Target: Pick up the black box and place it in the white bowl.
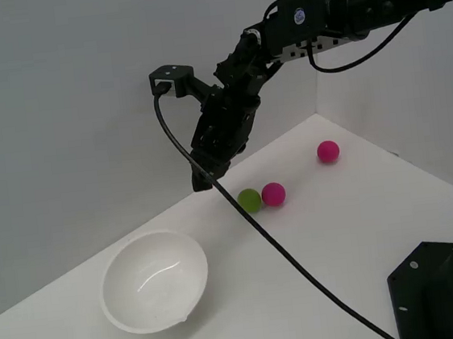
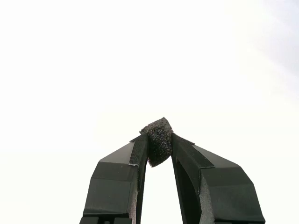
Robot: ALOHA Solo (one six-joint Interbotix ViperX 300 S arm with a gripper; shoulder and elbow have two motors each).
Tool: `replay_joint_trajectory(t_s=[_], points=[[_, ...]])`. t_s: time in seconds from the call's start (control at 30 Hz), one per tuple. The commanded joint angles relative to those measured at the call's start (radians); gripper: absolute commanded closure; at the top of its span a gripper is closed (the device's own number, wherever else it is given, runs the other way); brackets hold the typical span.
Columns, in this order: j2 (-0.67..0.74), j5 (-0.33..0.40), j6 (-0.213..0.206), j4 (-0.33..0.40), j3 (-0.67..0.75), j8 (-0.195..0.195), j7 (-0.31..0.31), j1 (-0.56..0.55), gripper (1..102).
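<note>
One black box [image 2: 158, 141] pinched between claw [image 2: 159, 148] fingertips, claw closed on it, raised above table.

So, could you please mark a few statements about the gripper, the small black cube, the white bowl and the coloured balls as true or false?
1. The gripper is shut on the small matte black cube. True.
2. The large glossy white bowl holds the cube. False: nothing shows in the bowl; the cube is between the fingertips, in the air.
3. Two pink balls and one green ball lie on the white table. True.
4. The green ball lies apart from both pink balls. False: it sits right beside one pink ball.
5. The bowl is tipped upside down. False: it sits open side up.
</note>
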Motion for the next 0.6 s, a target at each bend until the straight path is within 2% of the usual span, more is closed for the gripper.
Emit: replay_joint_trajectory(t_s=[0.0,0.3,0.57], points=[[0.071,-0.009,-0.011,-0.006,0.08,-0.006,0.005,0.0,100],[0.172,0.002,-0.012,0.005,0.179,-0.032,0.006,-0.041,100],[0.19,0.008,-0.011,0.011,0.199,-0.092,0.003,-0.14,100]])
